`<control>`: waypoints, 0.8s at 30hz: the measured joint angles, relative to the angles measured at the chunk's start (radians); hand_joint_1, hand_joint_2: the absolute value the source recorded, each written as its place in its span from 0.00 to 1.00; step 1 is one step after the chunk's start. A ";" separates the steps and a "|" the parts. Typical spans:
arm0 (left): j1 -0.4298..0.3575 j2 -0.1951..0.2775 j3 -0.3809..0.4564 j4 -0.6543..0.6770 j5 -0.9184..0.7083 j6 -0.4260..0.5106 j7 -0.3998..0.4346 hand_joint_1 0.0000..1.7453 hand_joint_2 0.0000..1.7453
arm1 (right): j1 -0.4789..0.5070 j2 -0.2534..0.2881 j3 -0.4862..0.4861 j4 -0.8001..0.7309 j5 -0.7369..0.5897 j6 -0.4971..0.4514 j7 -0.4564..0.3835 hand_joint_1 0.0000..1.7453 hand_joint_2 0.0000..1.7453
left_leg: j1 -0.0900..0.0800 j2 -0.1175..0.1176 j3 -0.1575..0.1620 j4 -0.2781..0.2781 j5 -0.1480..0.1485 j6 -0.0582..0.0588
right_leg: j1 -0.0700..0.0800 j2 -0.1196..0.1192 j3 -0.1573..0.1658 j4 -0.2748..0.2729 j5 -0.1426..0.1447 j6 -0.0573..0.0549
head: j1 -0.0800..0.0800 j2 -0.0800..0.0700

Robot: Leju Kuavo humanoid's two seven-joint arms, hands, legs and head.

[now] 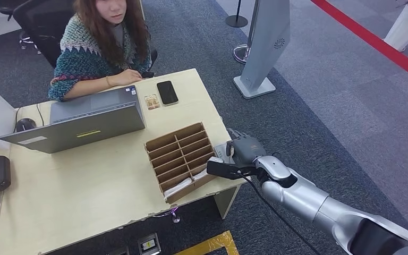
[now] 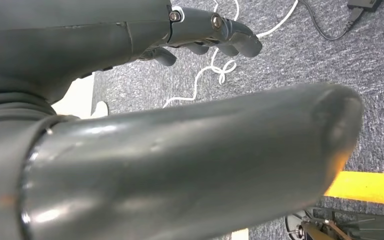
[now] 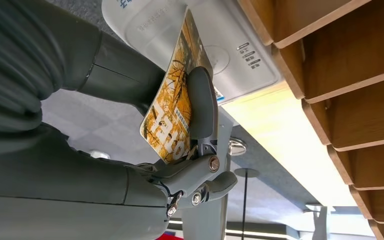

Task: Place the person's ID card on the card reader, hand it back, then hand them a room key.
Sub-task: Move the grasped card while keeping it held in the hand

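Right wrist view shows our right hand (image 3: 145,150) pinching the orange printed card (image 3: 172,110), a finger pressed on its face, right by the white card reader (image 3: 230,55). In the head view this hand (image 1: 243,151) sits at the desk's (image 1: 85,186) right edge, centre of frame. We judge the card is about to be laid on the reader: we should lower it flat and release gently. Beside it, the wooden divided tray (image 1: 180,159) holds something pale in its lowest slots; its upper slots look bare. Our left hand (image 2: 200,35) hangs over carpet, fingers loosely curled, holding nothing
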 joint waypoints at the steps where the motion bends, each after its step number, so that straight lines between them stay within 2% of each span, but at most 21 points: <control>1: 0.000 0.000 0.000 0.000 0.000 0.001 0.000 0.00 0.00 | 0.000 0.001 0.000 0.002 -0.002 -0.001 -0.002 1.00 1.00 | 0.000 0.000 0.000 0.000 0.000 0.000 | 0.000 0.000 0.000 0.000 0.000 0.000 | 0.000 0.000; 17: 0.000 0.000 0.000 -0.001 -0.012 -0.007 0.001 0.00 0.00 | -0.004 0.008 -0.009 0.009 0.016 -0.004 -0.006 1.00 1.00 | 0.000 0.001 0.002 0.000 0.000 0.000 | 0.000 0.000 0.003 0.000 0.000 0.000 | 0.000 0.000; 24: -0.004 0.000 -0.002 -0.001 -0.035 -0.008 0.001 0.00 0.00 | -0.074 0.008 -0.014 0.007 0.056 0.019 -0.010 1.00 1.00 | 0.000 0.001 0.002 0.000 0.000 0.000 | 0.000 0.002 0.002 0.000 0.001 0.000 | 0.000 0.000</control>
